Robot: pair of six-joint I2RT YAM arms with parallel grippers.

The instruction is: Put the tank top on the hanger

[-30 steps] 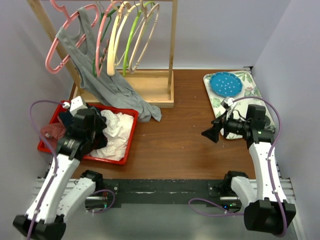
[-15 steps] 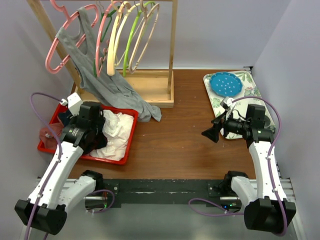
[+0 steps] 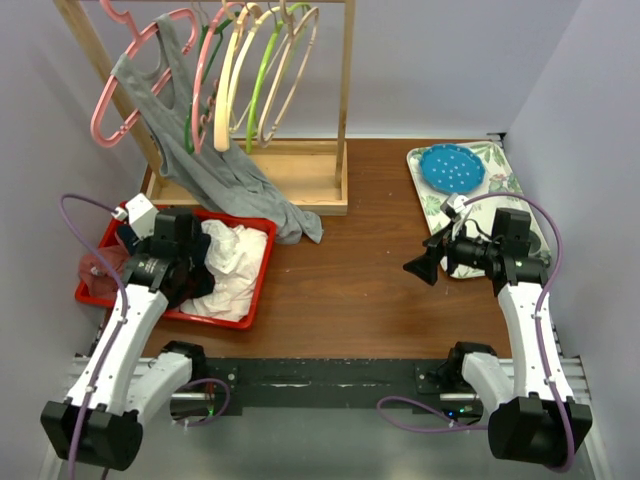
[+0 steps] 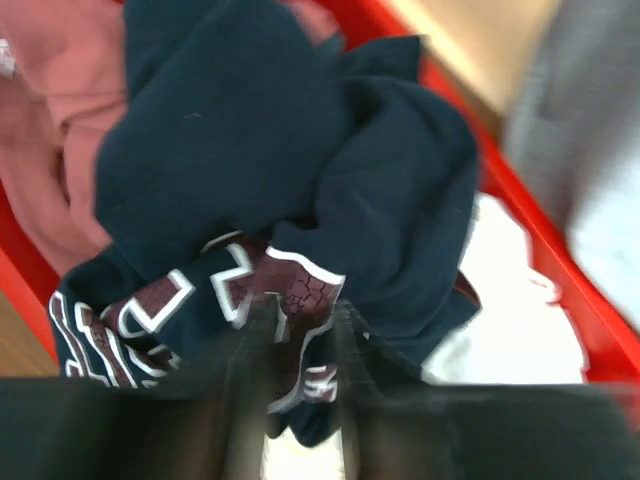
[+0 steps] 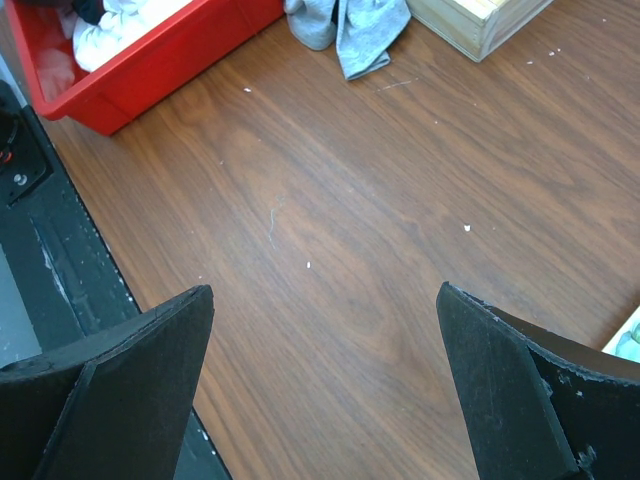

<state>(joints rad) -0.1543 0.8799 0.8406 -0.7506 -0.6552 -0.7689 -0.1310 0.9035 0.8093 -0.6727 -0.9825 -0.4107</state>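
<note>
The navy tank top [image 4: 280,150], with dark red white-edged lettering, lies crumpled in the red bin [image 3: 258,285] at the left. My left gripper [image 3: 192,278] is over the bin. In the left wrist view its blurred fingers [image 4: 345,360] stand close together with a fold of the navy top between them [image 4: 295,345]. The thin tan hanger [image 3: 300,80] hangs rightmost on the wooden rack at the back. My right gripper [image 3: 418,268] is open and empty above bare table at the right, with its jaws wide apart in the right wrist view [image 5: 325,300].
A grey tank top [image 3: 200,170] hangs from a pink hanger and drapes onto the rack's wooden base [image 3: 310,180]. A white garment [image 3: 235,265] and a pink one [image 3: 100,265] share the bin. A floral tray [image 3: 505,185] with a blue plate [image 3: 452,168] sits back right.
My left wrist has lowered slightly and pulled back toward the bin's far-left corner, the navy fabric staying between the fingers. The right arm has not moved.
</note>
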